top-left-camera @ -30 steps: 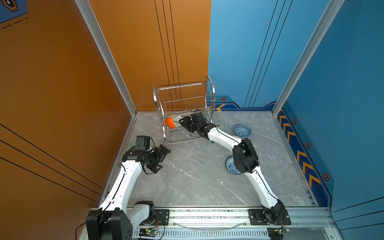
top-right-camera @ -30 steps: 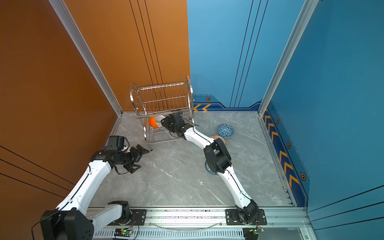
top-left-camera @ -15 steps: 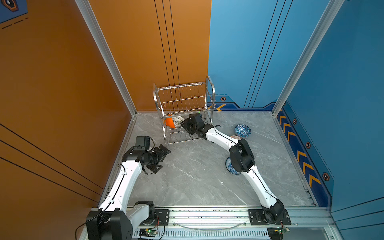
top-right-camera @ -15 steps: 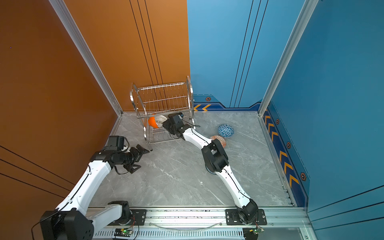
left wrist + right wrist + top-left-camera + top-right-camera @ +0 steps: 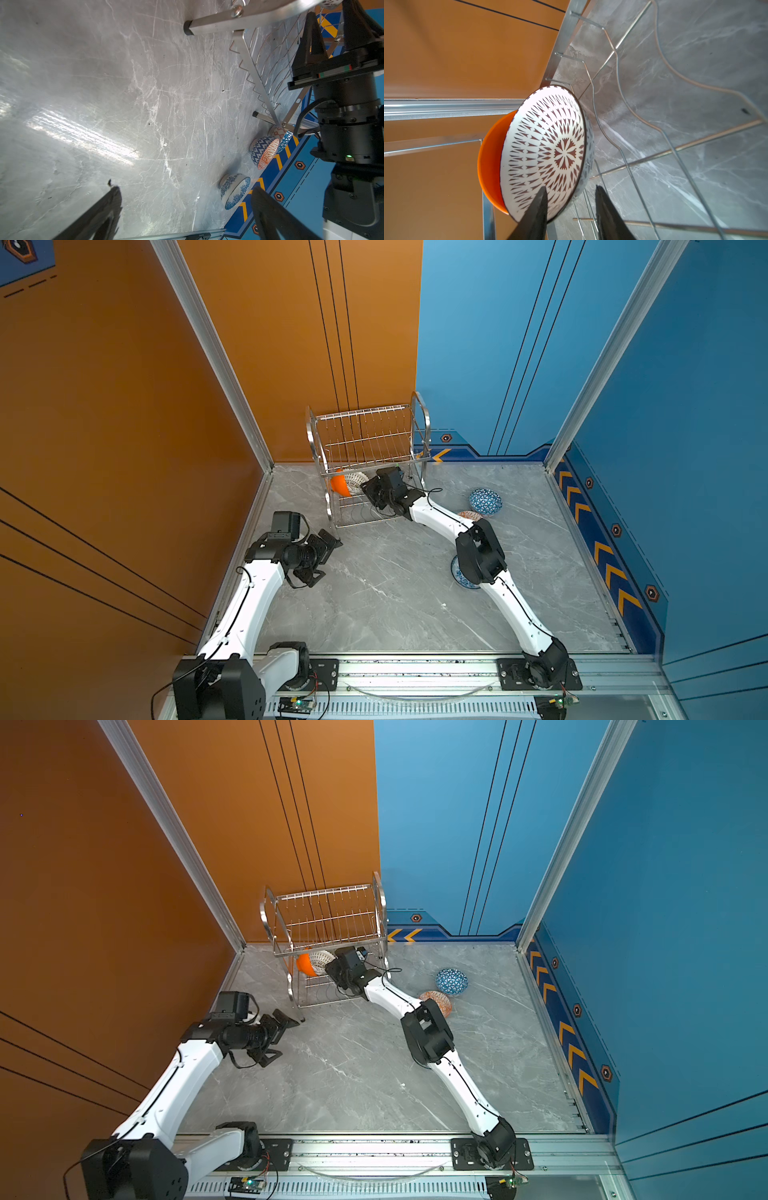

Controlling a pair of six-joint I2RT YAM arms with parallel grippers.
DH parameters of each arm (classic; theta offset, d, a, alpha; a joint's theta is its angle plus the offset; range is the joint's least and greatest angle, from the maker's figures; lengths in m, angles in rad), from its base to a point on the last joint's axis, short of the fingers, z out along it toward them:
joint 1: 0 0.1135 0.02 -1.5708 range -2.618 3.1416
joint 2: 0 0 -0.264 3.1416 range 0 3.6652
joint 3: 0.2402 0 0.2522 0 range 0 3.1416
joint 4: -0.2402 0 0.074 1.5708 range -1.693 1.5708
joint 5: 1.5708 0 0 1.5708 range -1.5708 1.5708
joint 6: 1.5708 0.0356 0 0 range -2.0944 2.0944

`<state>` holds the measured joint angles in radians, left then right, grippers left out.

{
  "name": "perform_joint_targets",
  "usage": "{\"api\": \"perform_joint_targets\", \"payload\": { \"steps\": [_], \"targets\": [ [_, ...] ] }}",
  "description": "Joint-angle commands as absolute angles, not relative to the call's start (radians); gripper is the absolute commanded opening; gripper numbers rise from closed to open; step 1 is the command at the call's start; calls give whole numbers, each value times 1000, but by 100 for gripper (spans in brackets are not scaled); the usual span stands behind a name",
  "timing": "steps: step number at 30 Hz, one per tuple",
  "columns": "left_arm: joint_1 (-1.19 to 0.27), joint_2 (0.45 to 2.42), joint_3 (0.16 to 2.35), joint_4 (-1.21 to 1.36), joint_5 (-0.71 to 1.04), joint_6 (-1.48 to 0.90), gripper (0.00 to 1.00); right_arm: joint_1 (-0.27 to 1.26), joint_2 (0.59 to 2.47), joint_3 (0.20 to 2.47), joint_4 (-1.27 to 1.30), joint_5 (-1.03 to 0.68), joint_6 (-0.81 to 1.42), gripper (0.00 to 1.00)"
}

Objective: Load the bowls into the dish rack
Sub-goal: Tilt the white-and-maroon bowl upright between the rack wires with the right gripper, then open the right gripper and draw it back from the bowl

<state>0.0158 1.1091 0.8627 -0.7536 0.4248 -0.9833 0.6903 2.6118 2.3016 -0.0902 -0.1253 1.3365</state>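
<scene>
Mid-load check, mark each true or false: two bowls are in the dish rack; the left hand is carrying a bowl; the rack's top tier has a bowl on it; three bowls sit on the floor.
1. Two bowls are in the dish rack. True: the orange bowl and the white patterned bowl stand on edge on its lower shelf, at the right hand.
2. The left hand carries a bowl. False: it is open and empty, over the floor.
3. The top tier holds a bowl. False: nothing is on it.
4. Three bowls sit on the floor. True: the blue-triangle bowl, the orange-white bowl and the blue floral bowl.
</scene>
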Motion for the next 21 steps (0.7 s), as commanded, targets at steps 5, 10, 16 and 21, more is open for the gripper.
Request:
{"api": "perform_joint_targets", "payload": {
  "steps": [5,10,16,21],
  "targets": [
    [20,1111,870,-780,443,-962,98,695,2655,2333,-77,-116,1390,22],
    [20,1114,873,-780,440,-960,98,722,2661,2333,-71,-131,1409,14],
    [23,1115,875,-780,439,-960,98,717,2662,2324,-45,-150,1427,4],
    [25,1115,875,-780,439,-959,98,710,2634,2273,16,-160,1444,0]
  ]
}}
